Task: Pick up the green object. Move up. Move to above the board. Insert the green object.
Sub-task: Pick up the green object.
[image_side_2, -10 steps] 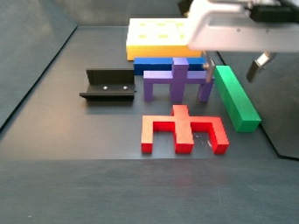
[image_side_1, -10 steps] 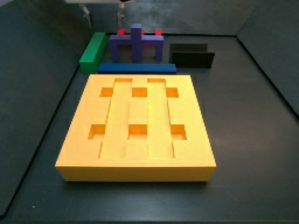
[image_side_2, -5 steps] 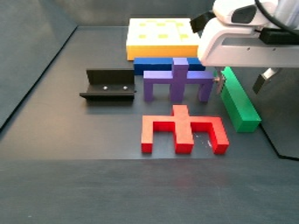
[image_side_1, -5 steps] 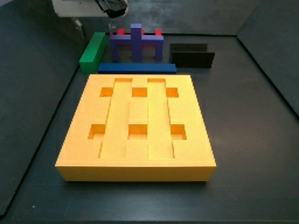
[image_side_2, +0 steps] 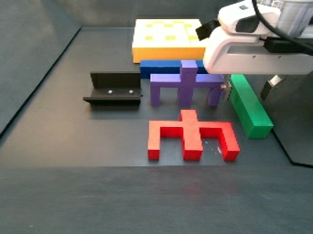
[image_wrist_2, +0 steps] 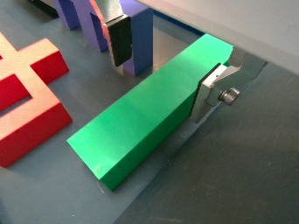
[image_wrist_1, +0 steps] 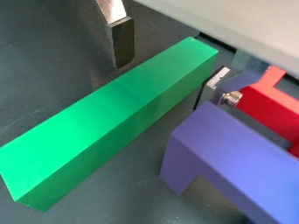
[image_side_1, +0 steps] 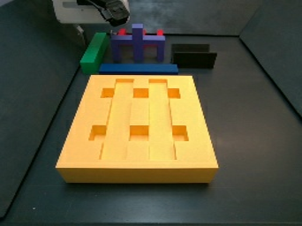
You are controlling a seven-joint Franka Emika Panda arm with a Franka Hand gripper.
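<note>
The green object [image_wrist_1: 117, 122] is a long green bar lying flat on the dark floor, seen in both wrist views [image_wrist_2: 146, 118] and both side views [image_side_1: 91, 51] [image_side_2: 250, 105]. My gripper [image_wrist_1: 167, 63] is open and low over the middle of the bar, with one finger [image_wrist_1: 119, 39] on each long side; it also shows in a wrist view [image_wrist_2: 166, 63]. A gap shows between the pads and the bar. In one side view the gripper body [image_side_2: 248, 80] [image_side_1: 94, 22] hides the bar's far end. The yellow board [image_side_1: 124, 110] [image_side_2: 166, 37] lies apart from the bar.
A purple piece [image_side_2: 186, 87] [image_wrist_2: 142, 44] stands right beside the bar and one finger. A red piece [image_side_2: 189, 137] [image_wrist_1: 274, 101] and a flat blue bar [image_side_1: 139, 67] lie nearby. The fixture [image_side_2: 113, 90] [image_side_1: 195, 56] stands further off. Dark walls ring the floor.
The gripper has come down over the green bar's middle. The bar and the other pieces have not moved.
</note>
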